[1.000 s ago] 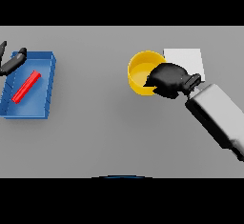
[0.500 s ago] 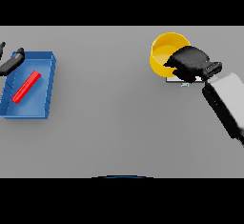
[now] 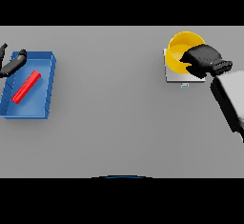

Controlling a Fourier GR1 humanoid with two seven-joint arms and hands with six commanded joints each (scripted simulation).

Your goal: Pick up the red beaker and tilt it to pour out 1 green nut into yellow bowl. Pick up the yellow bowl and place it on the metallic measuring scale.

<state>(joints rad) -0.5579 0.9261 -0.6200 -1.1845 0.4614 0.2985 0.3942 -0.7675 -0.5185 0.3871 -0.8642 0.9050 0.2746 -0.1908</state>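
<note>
right hand (image 3: 202, 61) gripping yellow bowl (image 3: 182, 49), over scale (image 3: 174, 76)

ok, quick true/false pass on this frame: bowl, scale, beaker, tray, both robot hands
1. The right robot hand grips the yellow bowl. True.
2. The yellow bowl is over the metallic scale. True.
3. The red beaker stands upright on the bare table. False: it lies on its side in the blue tray.
4. The left robot hand holds the red beaker. False: it sits at the blue tray's far left corner, apart from the beaker.
5. The blue tray is on the robot's right. False: it is on the left.
</note>
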